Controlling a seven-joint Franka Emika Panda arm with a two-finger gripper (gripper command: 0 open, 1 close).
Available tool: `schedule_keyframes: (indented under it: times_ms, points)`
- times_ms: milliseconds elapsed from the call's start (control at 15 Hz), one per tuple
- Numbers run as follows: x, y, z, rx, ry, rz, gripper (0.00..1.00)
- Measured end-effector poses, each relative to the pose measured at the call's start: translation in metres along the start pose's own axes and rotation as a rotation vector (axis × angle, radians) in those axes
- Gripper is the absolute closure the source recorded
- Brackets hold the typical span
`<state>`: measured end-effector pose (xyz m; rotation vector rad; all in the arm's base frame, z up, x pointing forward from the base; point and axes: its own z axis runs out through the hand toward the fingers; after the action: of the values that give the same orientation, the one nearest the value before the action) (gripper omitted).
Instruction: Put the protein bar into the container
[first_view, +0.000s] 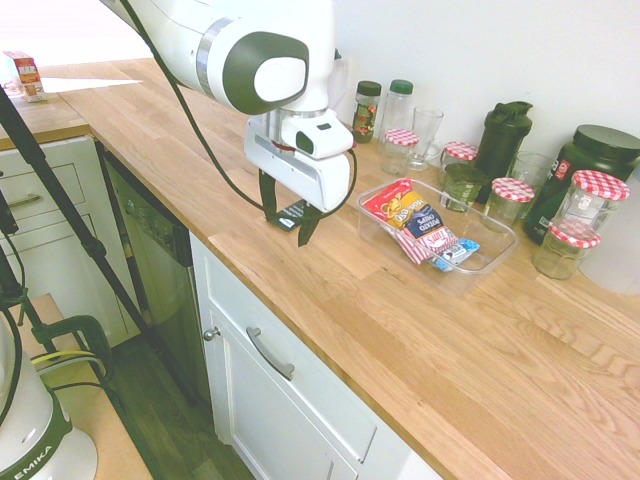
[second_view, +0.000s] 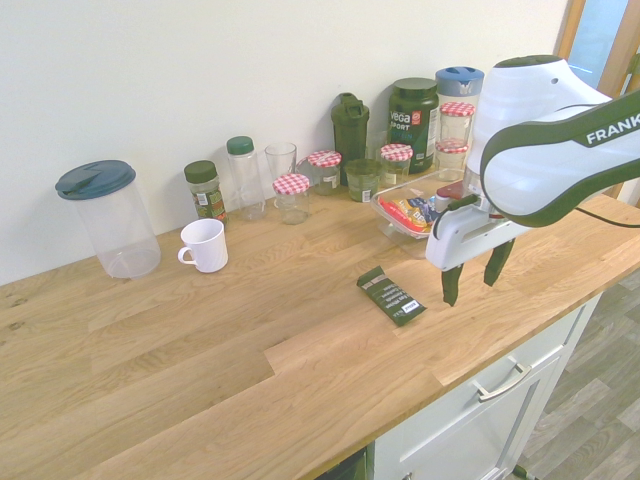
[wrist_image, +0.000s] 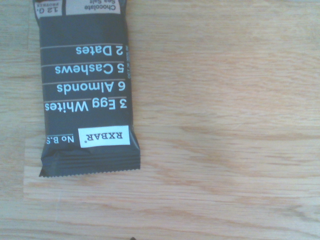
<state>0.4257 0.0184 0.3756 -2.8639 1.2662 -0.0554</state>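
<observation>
Now my gripper (second_view: 471, 281) hangs spread-fingered, hiding part of the flat black-wrapped protein bar (second_view: 391, 295) near the wooden counter's (second_view: 200, 350) front edge.

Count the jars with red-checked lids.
5 jars: one beside the drinking glass, one by the dark shaker, one behind the container, two by the black tub. Others could be hidden.
</observation>
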Motion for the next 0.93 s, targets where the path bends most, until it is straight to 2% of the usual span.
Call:
schedule_keyframes:
  times_ms: [267,533,933]
  points:
    - [0.002,-0.002,-0.004,0.009,0.001,-0.003,0.0]
    - [0.003,-0.021,-0.027,0.018,0.017,-0.026,0.0]
    - [-0.001,-0.089,-0.043,0.028,0.023,-0.078,0.0]
